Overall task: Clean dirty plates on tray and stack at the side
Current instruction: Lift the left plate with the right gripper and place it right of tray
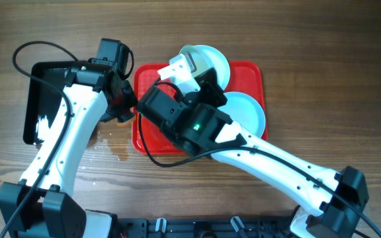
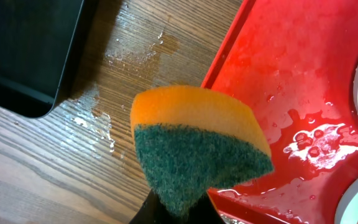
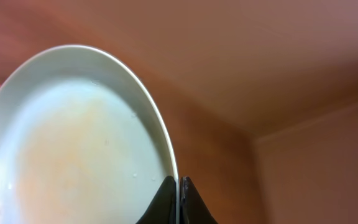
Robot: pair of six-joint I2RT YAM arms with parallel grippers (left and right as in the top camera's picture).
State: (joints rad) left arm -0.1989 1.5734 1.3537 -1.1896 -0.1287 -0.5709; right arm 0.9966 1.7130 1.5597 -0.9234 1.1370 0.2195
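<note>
Fingers of your right tool (image 3: 179, 186) are clamping the rim of a tilted plate (image 3: 73, 143) over the far side of the red tray (image 1: 251, 74). Your left tool (image 2: 176, 214) is gripping a green-faced sponge (image 2: 197, 143) above the tray's left rim. Two more plates are lying on the tray's right half.

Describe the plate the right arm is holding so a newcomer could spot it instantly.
Find the red tray mid-table. At its far edge is a pale round plate, its rim pinched by the right hand. The other two plates lie toward the tray's far edge and right side with no hand on them; only this one is gripped.
</note>
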